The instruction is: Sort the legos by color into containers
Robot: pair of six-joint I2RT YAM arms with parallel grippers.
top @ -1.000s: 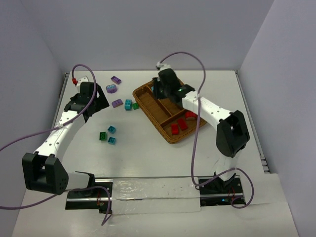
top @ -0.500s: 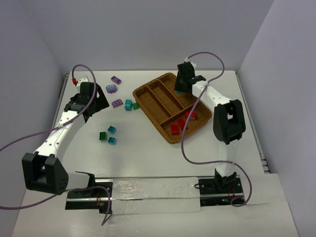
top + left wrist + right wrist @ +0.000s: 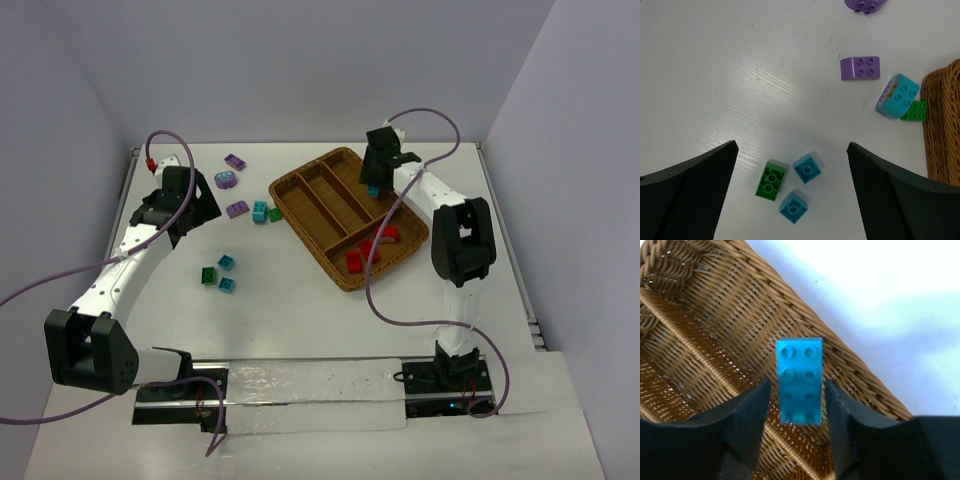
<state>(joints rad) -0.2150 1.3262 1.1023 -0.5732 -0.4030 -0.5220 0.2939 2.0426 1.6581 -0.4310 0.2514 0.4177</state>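
Teal brick (image 3: 799,380): just released by the right claw (image 3: 797,390), above the wicker tray (image 3: 715,315), close to its far-right rim.
Change: one second ago this claw hung over the tray's far-left part.
Brick axis: long side lies along the fingers, studs face the wrist camera.
Left claw (image 3: 791,147): wide open above the surface (image 3: 740,75), unmoved.

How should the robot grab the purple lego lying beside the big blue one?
Come straight down from above with the open left gripper and pinch the purple lego across its two straight long sides. It lies flat, studs up, touching nothing, and its short ends look rounded, so a grip would probably slip there.
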